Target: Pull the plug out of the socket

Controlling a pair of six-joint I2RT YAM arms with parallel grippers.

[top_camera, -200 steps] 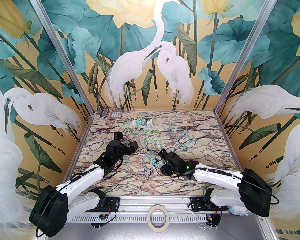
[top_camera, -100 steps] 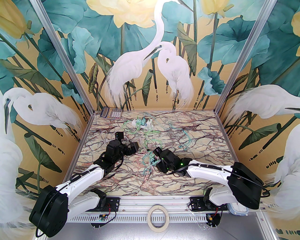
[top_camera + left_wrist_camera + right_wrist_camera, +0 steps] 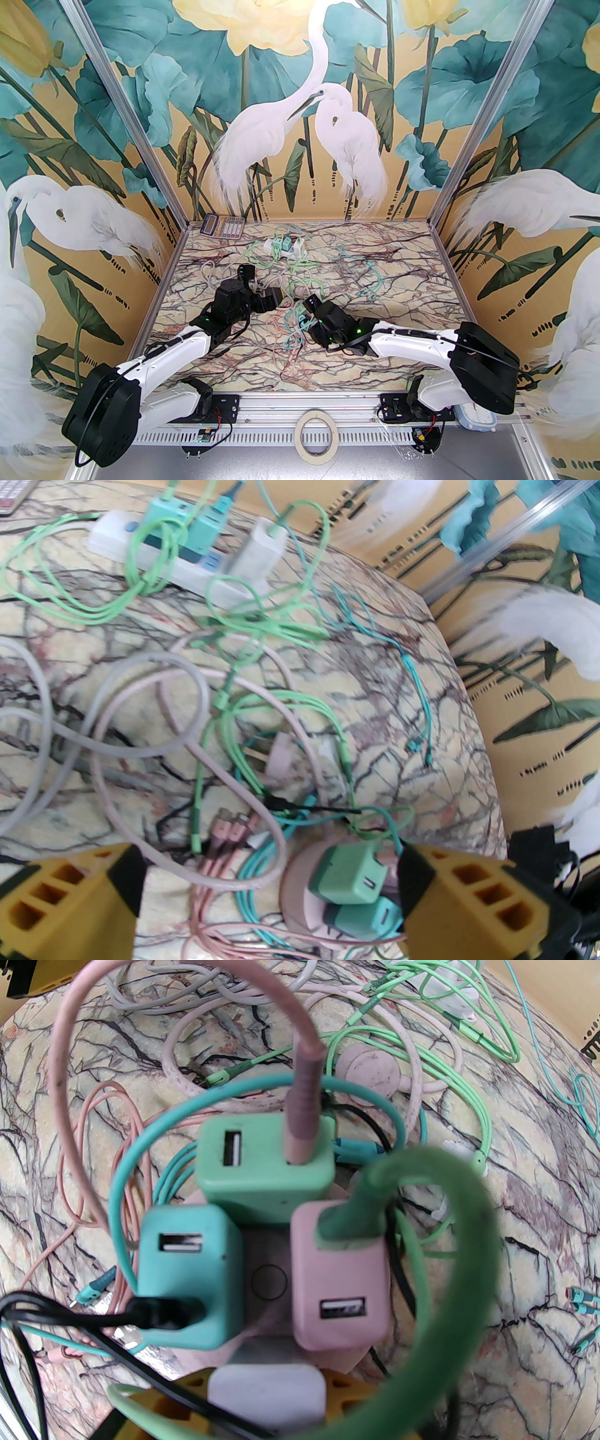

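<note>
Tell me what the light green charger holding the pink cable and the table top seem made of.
The light green charger: likely moulded plastic, matte, even colour, rounded edges. The table top: veined marble look; real stone or printed sheet, I cannot tell.

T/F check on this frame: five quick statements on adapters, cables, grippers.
1. A calculator lies at the far left corner of the table. True.
2. The pink cable plugs into the green adapter. True.
3. The black cable plugs into the pink adapter. False: it enters the teal adapter; the pink adapter takes a green cable.
4. The left gripper is shut on a cable. False: its jaws stand wide, holding nothing.
5. The right gripper has the white adapter between its pads. True.
</note>
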